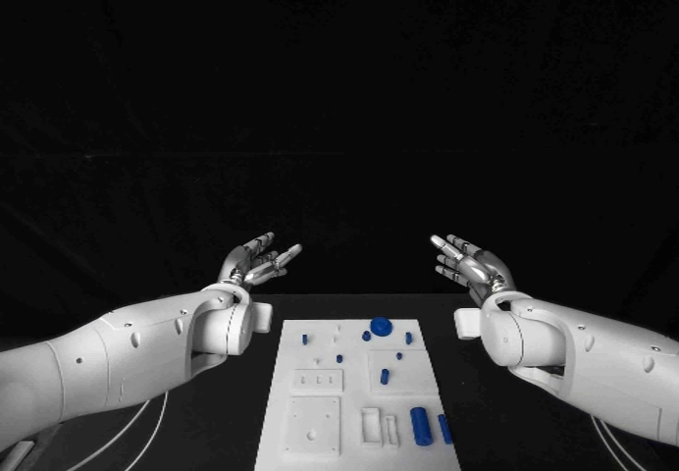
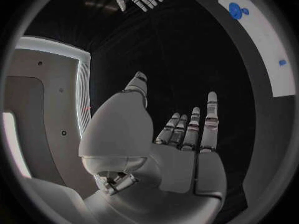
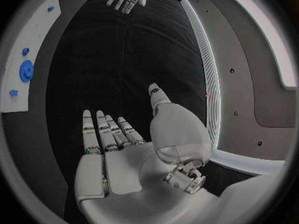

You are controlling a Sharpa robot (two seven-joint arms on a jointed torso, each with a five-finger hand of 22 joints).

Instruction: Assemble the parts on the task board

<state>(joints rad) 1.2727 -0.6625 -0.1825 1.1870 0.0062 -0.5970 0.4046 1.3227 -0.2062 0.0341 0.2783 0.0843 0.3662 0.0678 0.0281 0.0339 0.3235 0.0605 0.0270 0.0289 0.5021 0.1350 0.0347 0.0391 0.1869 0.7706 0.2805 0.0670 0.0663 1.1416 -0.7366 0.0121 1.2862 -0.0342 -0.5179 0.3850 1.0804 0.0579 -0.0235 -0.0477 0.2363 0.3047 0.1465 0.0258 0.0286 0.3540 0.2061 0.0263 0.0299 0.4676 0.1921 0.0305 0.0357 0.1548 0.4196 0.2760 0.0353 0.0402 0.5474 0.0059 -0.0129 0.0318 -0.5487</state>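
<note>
While untouched, task board [image 1: 361, 392] between raised left hand [image 1: 260, 259] and right hand [image 1: 471, 260].

Both the left hand [image 1: 259, 259] and right hand [image 1: 468, 262] hover spread, apparently empty, beyond the task board [image 1: 314, 392] with blue parts [image 1: 420, 425].

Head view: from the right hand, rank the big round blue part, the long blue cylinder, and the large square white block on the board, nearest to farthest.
From the right hand:
1. Big round blue part, at the board's far end, nearest.
2. Long blue cylinder, near end, on the right hand's side.
3. Large square white block, near end, on the left arm's side, farthest.
</note>
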